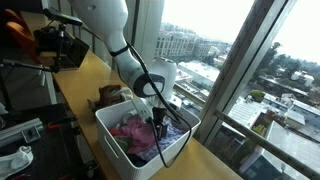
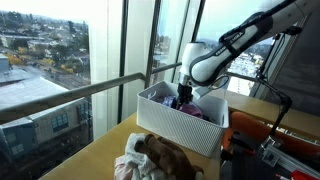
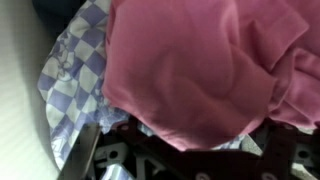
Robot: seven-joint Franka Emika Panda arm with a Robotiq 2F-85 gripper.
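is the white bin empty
No, the white bin holds a pink cloth and a blue checked cloth.

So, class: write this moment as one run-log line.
gripper: open, inside white bin | nearest: pink garment | beside: checked cloth

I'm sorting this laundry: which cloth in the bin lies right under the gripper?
The pink garment: it fills most of the wrist view, while the blue-and-white checkered cloth lies off to one side, partly under it.
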